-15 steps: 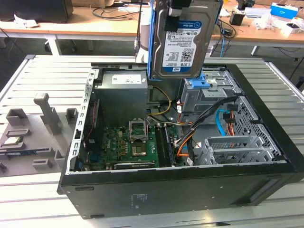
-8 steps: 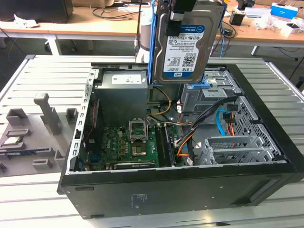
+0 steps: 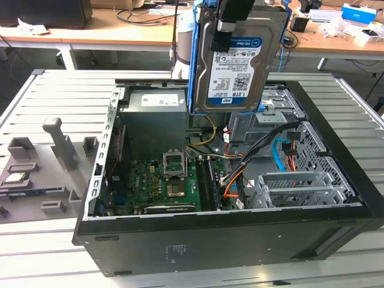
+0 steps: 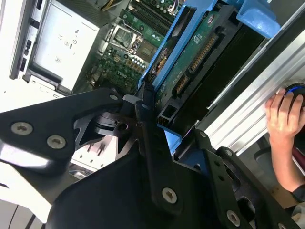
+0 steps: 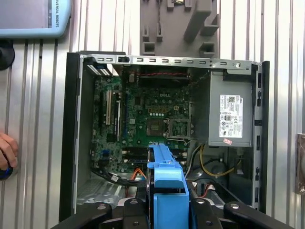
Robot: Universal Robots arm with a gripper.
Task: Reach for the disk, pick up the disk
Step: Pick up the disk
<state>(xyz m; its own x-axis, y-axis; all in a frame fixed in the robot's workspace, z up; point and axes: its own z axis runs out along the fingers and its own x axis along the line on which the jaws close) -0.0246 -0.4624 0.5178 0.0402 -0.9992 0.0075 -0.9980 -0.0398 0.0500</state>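
The gripper [image 3: 231,24] is clamped on the disk [image 3: 237,60], which hangs upright from its top edge, lifted clear above the far side of the open computer case [image 3: 180,252] on the table [image 3: 48,90].

I see the disk [image 3: 237,57] upright at twelve o'clock, label facing me (blue rails down its sides).

The matte black, angular metal gripper [image 4: 143,102] has flat linkage plates joined by round silver screws and pivot pins.
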